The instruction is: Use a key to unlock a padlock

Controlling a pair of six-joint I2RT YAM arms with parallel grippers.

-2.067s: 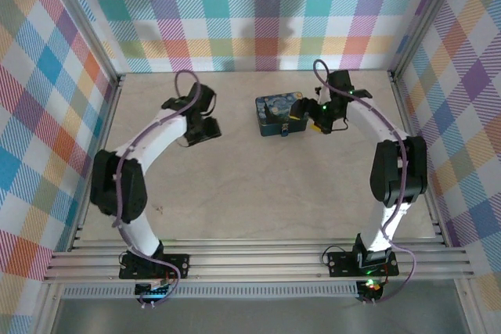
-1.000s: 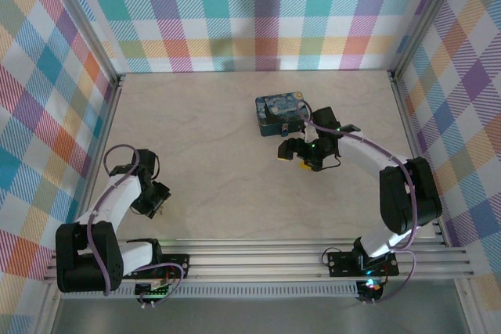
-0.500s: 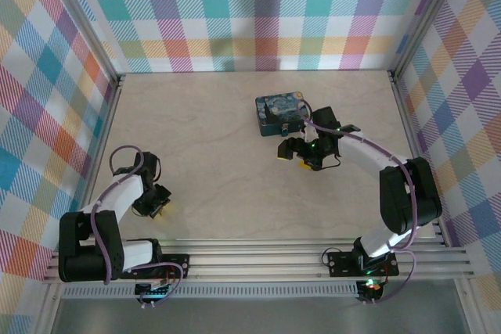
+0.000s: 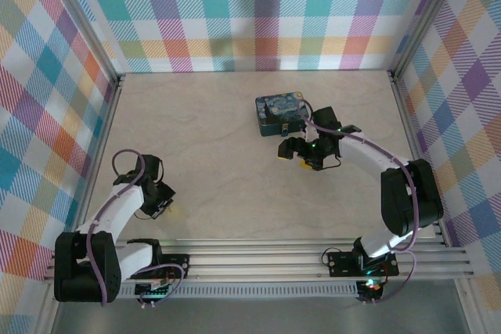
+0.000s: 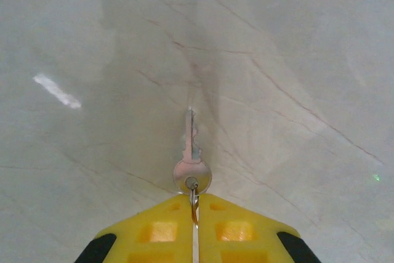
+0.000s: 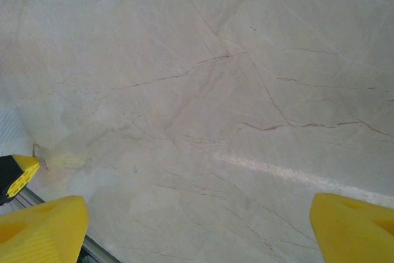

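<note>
From above, both arms show whole. The left arm (image 4: 117, 207) is folded low at the near left corner of the table (image 4: 227, 185), its elbow down by the base and its wrist curled over, so the left jaws point at the table close to the near edge. The right arm (image 4: 376, 154) sweeps up from its base, bends at the elbow by the right rail and reaches left. That brings the right jaws low over the middle of the table, just beside the near edge of a blue painted tin (image 4: 280, 111). From that height the jaws are small shapes and what they hold is not readable.

The left wrist camera fills that in. The two yellow fingers (image 5: 160, 232) are nearly closed, with a thin gap between them. Pinched between their tips is a thin metal ring (image 5: 194, 206), and a small silver key (image 5: 192, 155) hangs on it. The key's round head sits just past the fingertips and its blade points straight away from them over the marbled table. Whether the blade's tip touches the table cannot be told.

The right wrist camera shows its own yellow fingers (image 6: 43, 229) at the two bottom corners, spread wide apart. Only bare table lies between them, so the right jaws are fully open and hold nothing.

The padlock is small from above, but it shows hanging on the clasp at the front of the blue tin.
</note>
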